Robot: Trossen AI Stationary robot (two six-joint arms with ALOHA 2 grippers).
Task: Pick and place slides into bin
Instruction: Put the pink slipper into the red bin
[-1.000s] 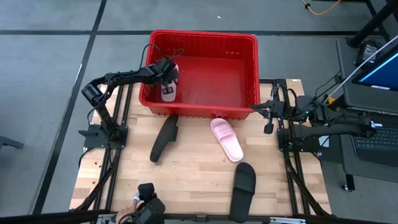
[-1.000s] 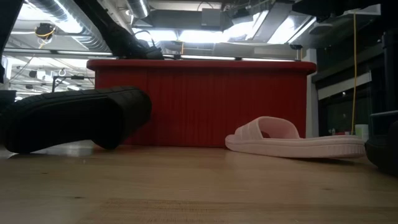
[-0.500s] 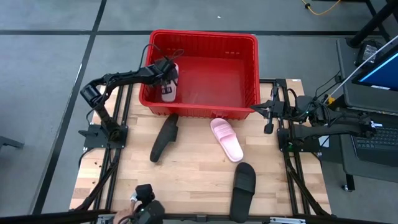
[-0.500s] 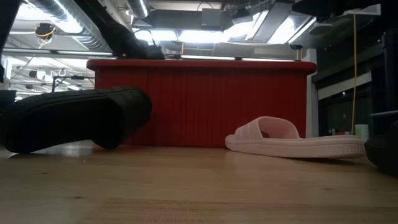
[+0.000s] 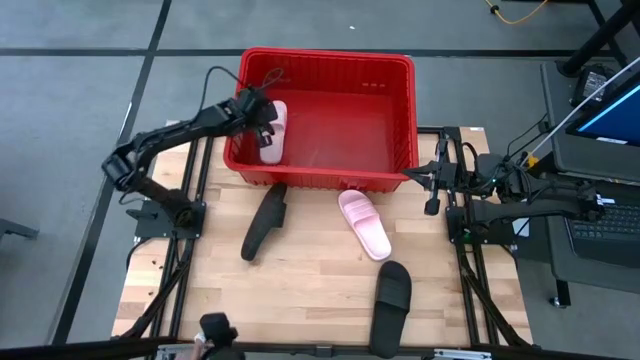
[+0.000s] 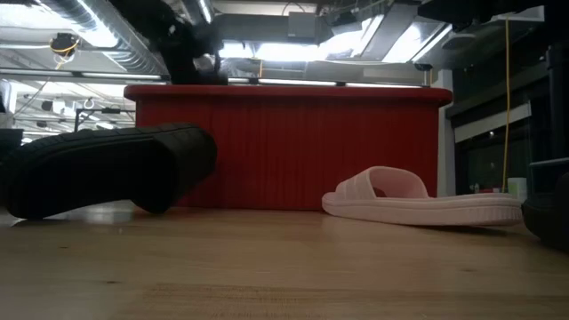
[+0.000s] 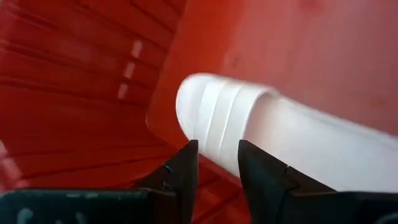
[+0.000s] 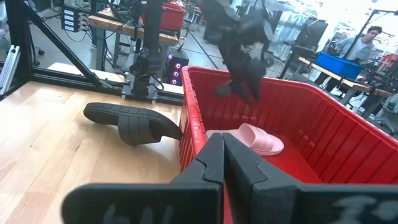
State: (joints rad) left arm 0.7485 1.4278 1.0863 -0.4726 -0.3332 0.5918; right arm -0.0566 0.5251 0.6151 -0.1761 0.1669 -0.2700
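One pink slide [image 5: 272,131] down in the bin [image 5: 398,70]
Left hand [image 5: 262,118] hovers over it, fingers spread, nothing held; right hand [image 5: 431,189] waits pressed together beside the bin; three slides remain on the desk [image 5: 300,290]

wooden table [image 5: 310,290], laptop [image 5: 612,110], yellow cable [image 5: 515,12], person [image 8: 367,38]

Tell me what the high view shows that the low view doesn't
Only the high view shows the pink slide inside the bin, the left claw above it, the right claw waiting by the bin's right corner, and the whole second black slide. Only the low view shows the room's ceiling lights behind. Both show the red bin, the black slide and the pink slide on the table.
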